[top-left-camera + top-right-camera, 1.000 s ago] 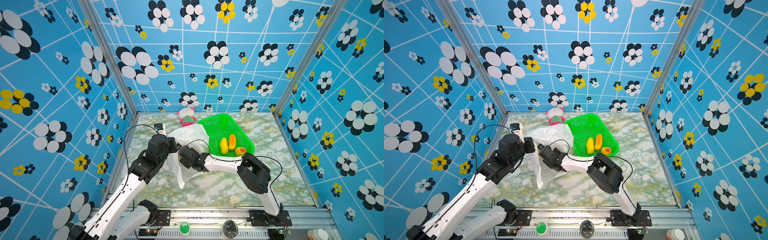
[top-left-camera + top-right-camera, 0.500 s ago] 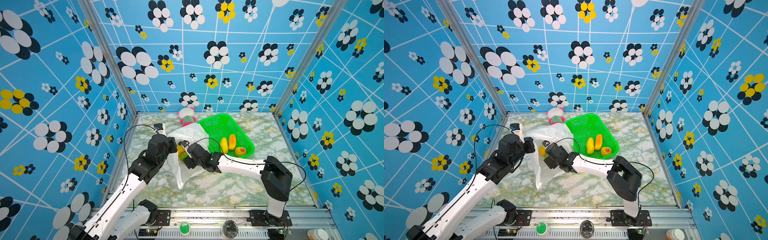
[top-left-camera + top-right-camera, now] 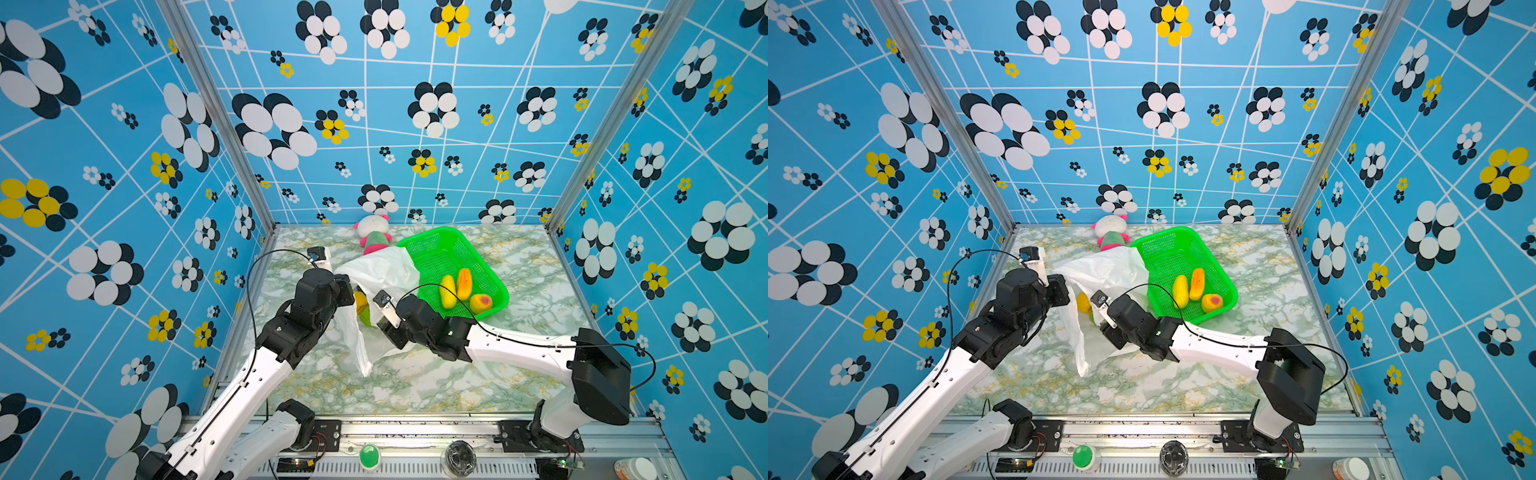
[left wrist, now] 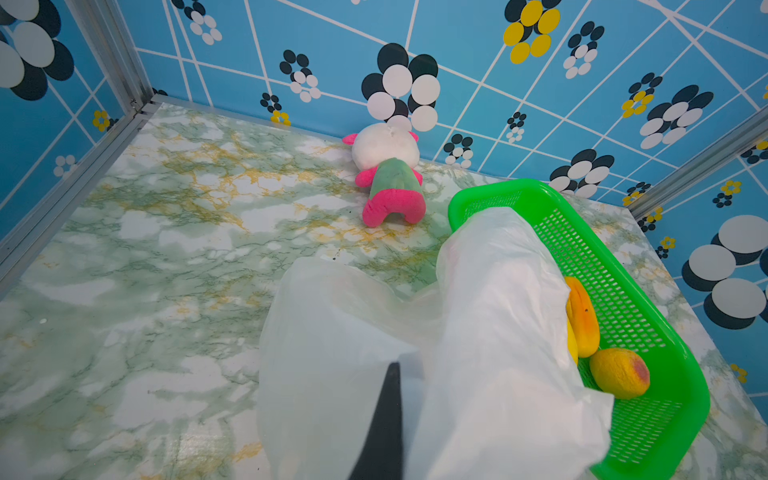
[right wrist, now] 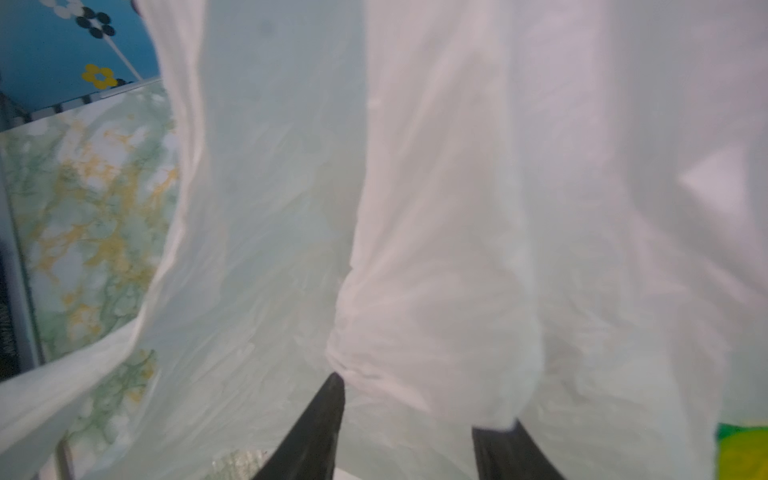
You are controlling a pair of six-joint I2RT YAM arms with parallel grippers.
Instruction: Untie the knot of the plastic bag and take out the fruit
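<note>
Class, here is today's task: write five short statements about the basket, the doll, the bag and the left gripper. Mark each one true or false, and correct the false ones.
1. The green basket holds three fruits. True.
2. The plush doll lies in the basket. False: it lies on the table, outside the basket.
3. The plastic bag drapes over the basket's rim. True.
4. The left gripper is open, clear of the bag. False: it is shut on the bag.
5. The bag is empty. False: yellow and green fruit show at its mouth.
</note>
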